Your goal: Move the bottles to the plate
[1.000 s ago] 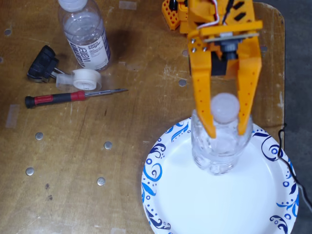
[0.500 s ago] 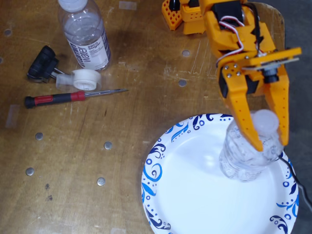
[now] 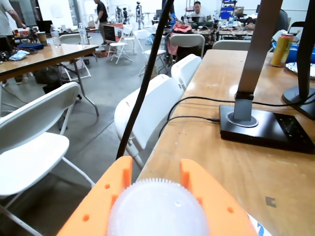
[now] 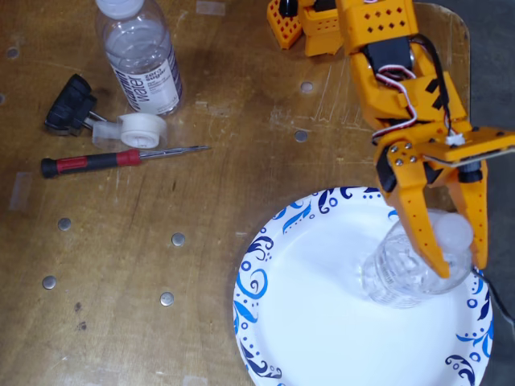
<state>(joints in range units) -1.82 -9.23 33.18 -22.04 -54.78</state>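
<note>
Wrist view: the orange claw (image 3: 155,196) grips the plain bottle's white cap (image 3: 156,209) at six o'clock.

Fixed view: the claw (image 4: 460,264) holds the plain bottle (image 4: 410,269) on the plate (image 4: 322,322) — toward three o'clock. The labelled bottle (image 4: 143,60) stands on the surface (image 4: 121,241) at eleven o'clock — off the plate.

We read only "water" in dark vertical letters on the labelled bottle (image 4: 143,60) standing on the worktop (image 4: 201,201); smaller print above it is illegible.
</note>
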